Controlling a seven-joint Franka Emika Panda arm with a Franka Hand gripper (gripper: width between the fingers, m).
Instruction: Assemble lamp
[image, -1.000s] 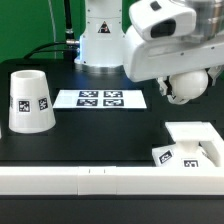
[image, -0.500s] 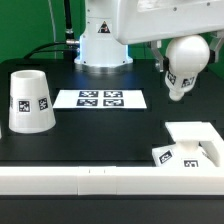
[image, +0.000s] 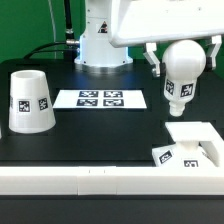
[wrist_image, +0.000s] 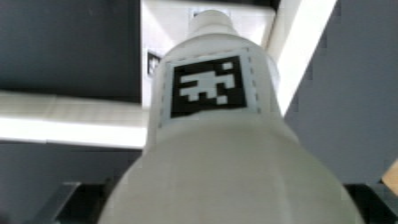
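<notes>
The single gripper (image: 185, 57) is clamped on one bulb (image: 183, 72), a dark finger showing on either side of its round head. The bulb hangs in the air with its narrower neck pointing down. It is smooth white plastic and carries square black-and-white tags, one of which the wrist view shows close up on the bulb (wrist_image: 214, 150). Below it, clear of it and near the exterior view's right edge, sits one small square stepped base (image: 192, 143), white, with two tags visible on its sides. Well apart, at the exterior view's left, stands one large tapered shade (image: 29, 101), wide end down, showing two tags. Between them lies one marker board (image: 100, 98), flat, with four tags. All rest on a matte black table (image: 100, 140), edged in front by a white rail (image: 80, 181).
</notes>
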